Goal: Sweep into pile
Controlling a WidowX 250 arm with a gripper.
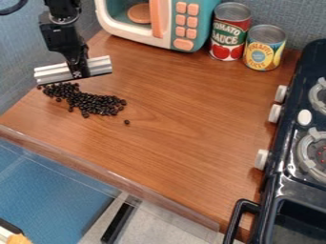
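Note:
At the upper left, my black gripper (77, 69) hangs down with a silvery ribbed sweeping bar (99, 66) fixed crosswise at its fingertips. The dark lower edge of the bar is at the back left end of a spread of small black beans (89, 102). The beans lie in an elongated heap on the brown wooden tabletop (172, 124), running from just under the bar toward the right. One single bean (127, 122) lies apart from the heap, on its right front side.
A teal and white toy microwave (167, 19) stands at the back, beside a tomato sauce can (229, 31) and a pineapple can (264, 47). A dark toy stove (290, 190) borders the right side. A clear ledge (121, 183) runs along the table's front edge.

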